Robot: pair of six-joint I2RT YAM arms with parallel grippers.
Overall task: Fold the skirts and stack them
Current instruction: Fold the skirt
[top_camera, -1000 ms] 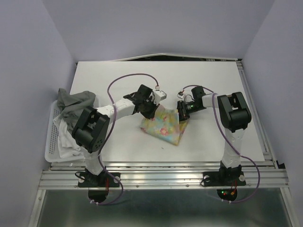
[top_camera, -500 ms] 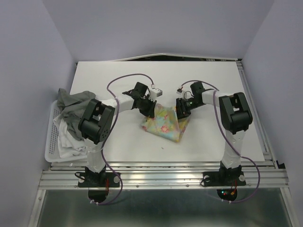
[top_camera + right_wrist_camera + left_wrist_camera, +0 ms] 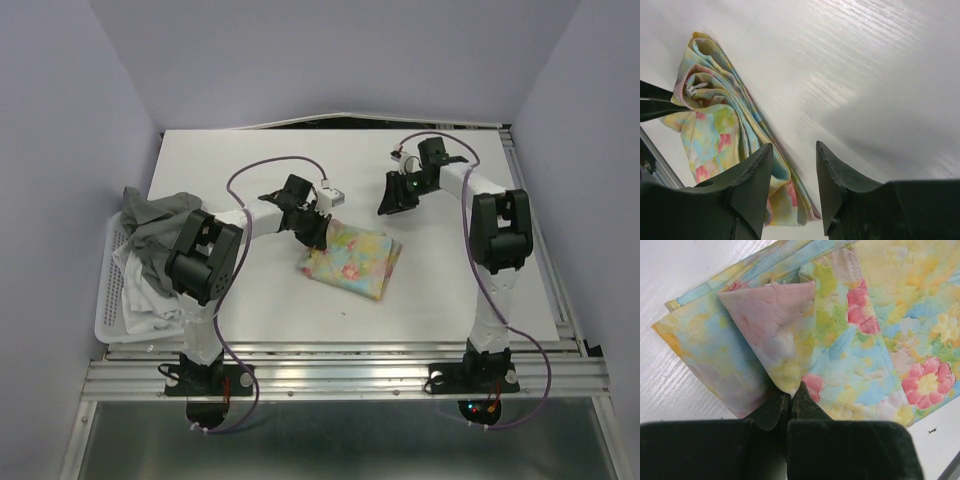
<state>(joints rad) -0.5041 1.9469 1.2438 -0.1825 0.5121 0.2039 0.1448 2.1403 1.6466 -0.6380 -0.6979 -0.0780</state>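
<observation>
The pastel floral skirt (image 3: 352, 262) lies folded on the white table between the two arms. My left gripper (image 3: 318, 233) is shut on a turned-up corner flap of the floral skirt (image 3: 785, 330) at its far left edge; the flap runs down into the closed jaws (image 3: 790, 391). My right gripper (image 3: 391, 203) hangs open beyond the skirt's far right corner, apart from it. In the right wrist view the right gripper (image 3: 794, 150) has nothing between its fingers, and the floral skirt (image 3: 715, 130) lies to the left. The grey skirt (image 3: 155, 214) and the white skirt (image 3: 140, 292) are heaped in the basket.
A white slatted basket (image 3: 106, 305) stands at the table's left edge beside the left arm's base. Purple cables loop above both arms. The table's back edge (image 3: 330, 128) meets the purple wall. A metal rail runs along the near edge.
My right gripper has opened, let go of the floral skirt and moved away toward the back right. The skirt's right side now lies flat. The left gripper keeps its hold.
</observation>
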